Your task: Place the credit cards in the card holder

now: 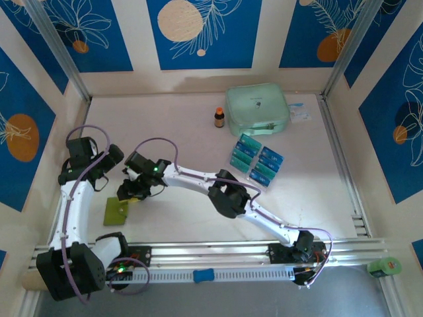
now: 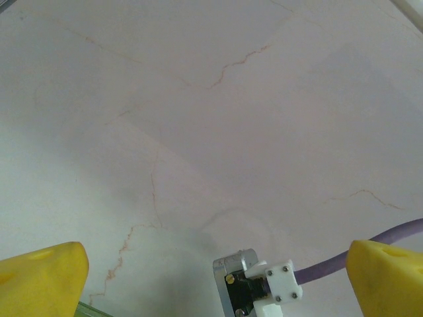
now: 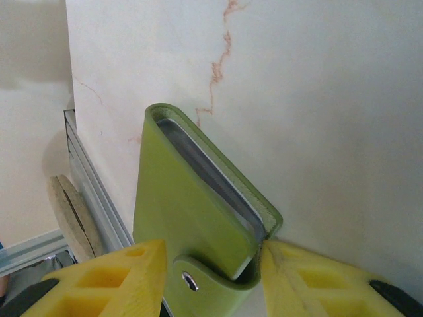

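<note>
The right end effector (image 3: pixel 211 249) reaches for the card holder (image 3: pixel 192 211) at its snap-button end, with its yellow fingers still part open. The olive-green wallet stretches away from the fingers over the pale tabletop (image 3: pixel 317 99). The left end effector (image 2: pixel 215 281) hangs near the card holder, on its far side, fingers spread wide and holding nothing. The credit cards (image 1: pixel 256 160) lie clustered well apart from the card holder, across the tabletop to its right.
</note>
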Action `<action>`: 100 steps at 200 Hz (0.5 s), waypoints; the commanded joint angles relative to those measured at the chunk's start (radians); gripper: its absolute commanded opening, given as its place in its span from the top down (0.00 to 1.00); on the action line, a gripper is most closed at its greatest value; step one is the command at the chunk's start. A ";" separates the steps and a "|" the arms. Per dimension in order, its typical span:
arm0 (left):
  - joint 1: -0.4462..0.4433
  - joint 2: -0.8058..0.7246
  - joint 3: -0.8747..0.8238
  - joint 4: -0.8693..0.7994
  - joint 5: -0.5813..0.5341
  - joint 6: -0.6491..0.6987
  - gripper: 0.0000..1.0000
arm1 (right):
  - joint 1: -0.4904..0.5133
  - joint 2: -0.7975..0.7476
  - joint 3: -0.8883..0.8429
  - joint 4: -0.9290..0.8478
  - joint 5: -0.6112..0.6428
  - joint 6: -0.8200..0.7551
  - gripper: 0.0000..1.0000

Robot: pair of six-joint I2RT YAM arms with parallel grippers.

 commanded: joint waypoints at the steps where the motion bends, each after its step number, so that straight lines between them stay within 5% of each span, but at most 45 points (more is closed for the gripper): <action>1: 0.016 -0.019 0.003 0.026 0.016 -0.012 0.00 | -0.004 0.025 0.052 -0.029 -0.024 0.009 0.58; 56: 0.016 -0.026 -0.006 0.036 0.026 -0.022 0.00 | -0.005 0.062 0.098 -0.017 -0.037 0.022 0.61; 100: 0.016 -0.033 -0.010 0.040 0.030 -0.025 0.00 | -0.005 0.068 0.099 0.018 -0.050 0.030 0.89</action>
